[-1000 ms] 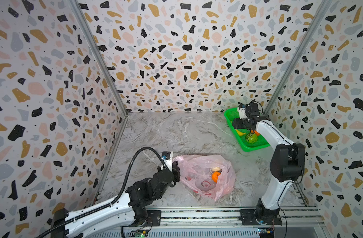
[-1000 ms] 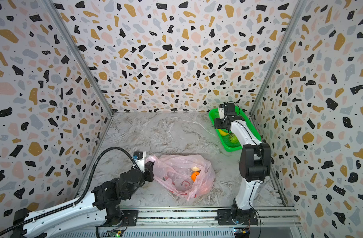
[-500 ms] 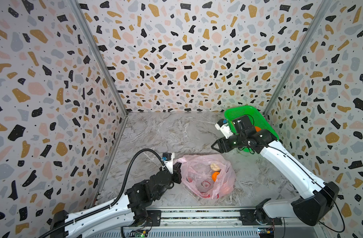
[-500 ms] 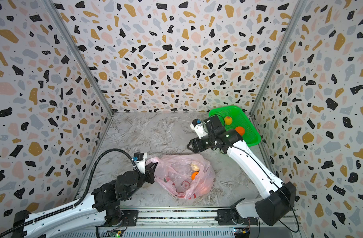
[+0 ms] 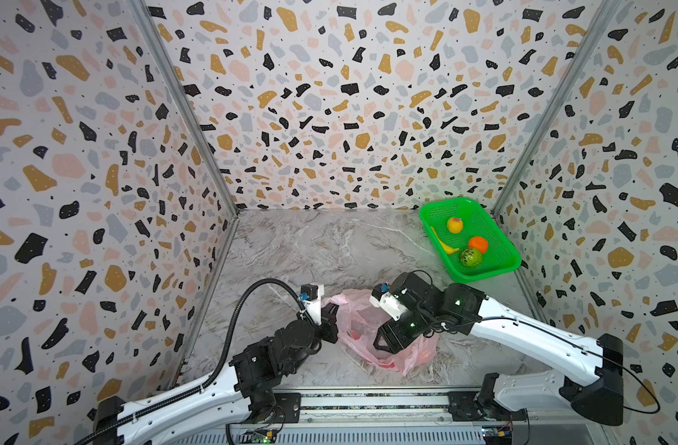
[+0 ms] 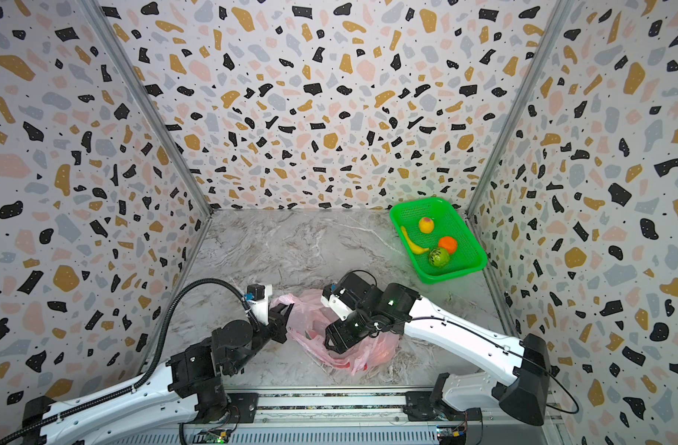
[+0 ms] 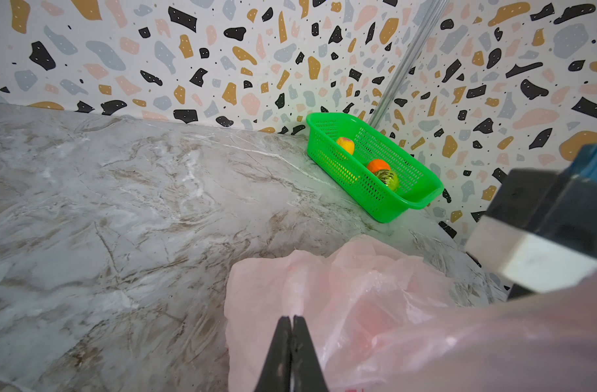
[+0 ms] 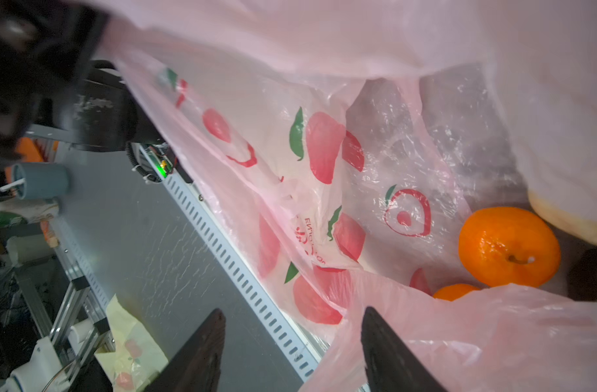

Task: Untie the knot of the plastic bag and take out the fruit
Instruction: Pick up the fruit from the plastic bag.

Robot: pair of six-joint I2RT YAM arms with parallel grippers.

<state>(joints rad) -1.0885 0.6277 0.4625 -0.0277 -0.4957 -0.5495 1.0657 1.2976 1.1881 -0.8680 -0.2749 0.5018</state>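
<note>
Left gripper [image 7: 292,320] clamped on pink plastic bag [image 7: 358,305] edge, lower center; right gripper [image 8: 292,339] jaws apart over bag mouth, orange mandarin [image 8: 509,246] inside.

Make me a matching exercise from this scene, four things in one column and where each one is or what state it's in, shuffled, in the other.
Things:
1. banana
2. left gripper
3. right gripper
4. large orange

States or places:
A. inside the pink plastic bag
B. open, at the bag's mouth
C. lying in the green basket
D. shut on the bag's edge

Pairs: 1-C, 2-D, 3-B, 4-A
</note>
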